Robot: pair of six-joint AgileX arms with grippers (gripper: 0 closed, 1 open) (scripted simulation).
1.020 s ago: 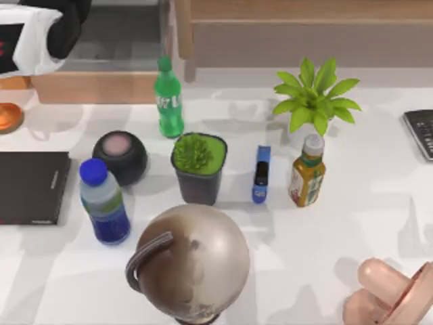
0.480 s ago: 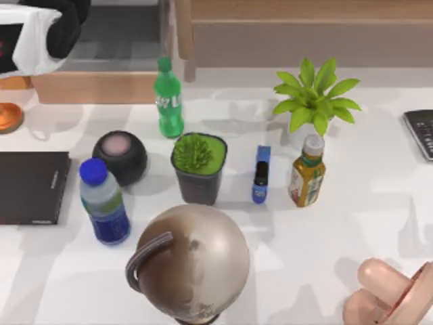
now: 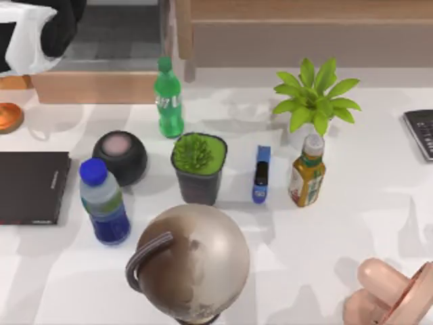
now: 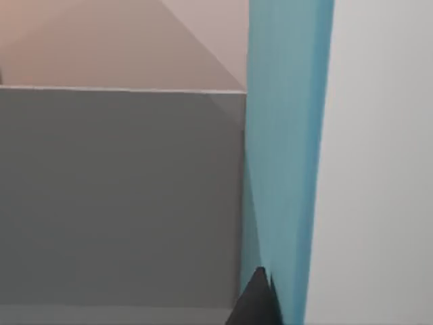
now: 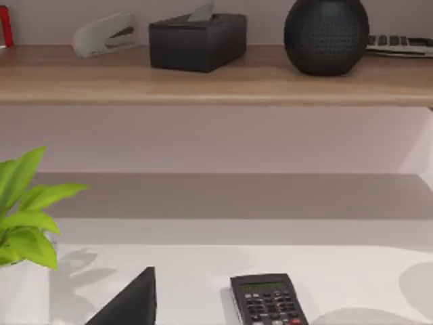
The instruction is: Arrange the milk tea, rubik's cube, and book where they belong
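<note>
My left arm (image 3: 47, 27) reaches over the wooden shelf unit at the table's far left corner. In the left wrist view the teal-blue book (image 4: 287, 162) stands upright and edge-on against a white wall, beside a grey compartment (image 4: 122, 196). My left gripper (image 4: 260, 301) is shut on the book, and one dark fingertip (image 4: 256, 305) touches its cover. The rubik's cube is out of view, and I cannot pick out the milk tea. My right gripper (image 5: 135, 305) hangs low over the table's right side, facing the shelf and a calculator (image 5: 267, 301).
On the table stand a green bottle (image 3: 168, 101), a blue-capped bottle (image 3: 103, 203), a yellow-labelled bottle (image 3: 306, 172), a dark potted plant (image 3: 198, 166), a leafy plant (image 3: 314, 95), a globe (image 3: 193, 261), a black speaker (image 3: 120, 154), a blue stapler (image 3: 261, 174) and a flat black book (image 3: 30, 186).
My left arm has shifted slightly up and to the left at the top left corner. Nothing on the table has moved.
</note>
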